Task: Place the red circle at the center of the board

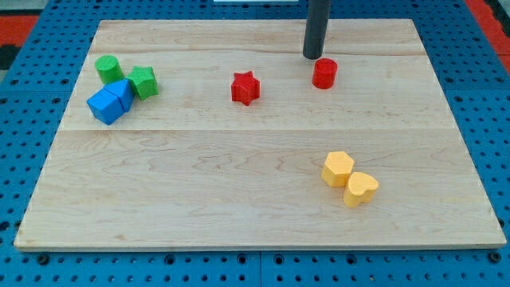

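The red circle (pixel 324 72) stands upright on the wooden board (pixel 255 191), right of the middle and toward the view's top. My tip (pixel 313 57) is just above it and slightly to its left in the view, very close or touching. A red star (pixel 245 88) lies to the left of the circle, nearer the board's middle.
At the view's left a green cylinder (pixel 109 68), a green star-like block (pixel 143 82) and a blue block (pixel 110 101) sit clustered together. At the lower right a yellow hexagon (pixel 337 168) touches a yellow heart (pixel 361 188). Blue pegboard surrounds the board.
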Motion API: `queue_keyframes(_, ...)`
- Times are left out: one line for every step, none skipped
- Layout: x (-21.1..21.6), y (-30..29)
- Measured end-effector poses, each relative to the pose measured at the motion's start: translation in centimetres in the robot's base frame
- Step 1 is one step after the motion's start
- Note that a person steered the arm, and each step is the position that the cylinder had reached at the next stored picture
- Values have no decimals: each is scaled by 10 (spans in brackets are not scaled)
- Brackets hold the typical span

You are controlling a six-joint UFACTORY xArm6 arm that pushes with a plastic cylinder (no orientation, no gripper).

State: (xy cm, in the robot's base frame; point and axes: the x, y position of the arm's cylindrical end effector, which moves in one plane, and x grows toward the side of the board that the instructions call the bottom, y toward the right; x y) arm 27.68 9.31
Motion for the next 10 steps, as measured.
queue_keyframes(-1,4)
queue_keyframes(0,21)
queue_keyframes(0,21)
queue_keyframes(0,20)
queue_keyframes(0,42)
queue_keyframes(11,60)
queue_keyframes(37,-2)
queue_keyframes(54,-5)
queue_keyframes(56,29)
queue_keyframes(68,21)
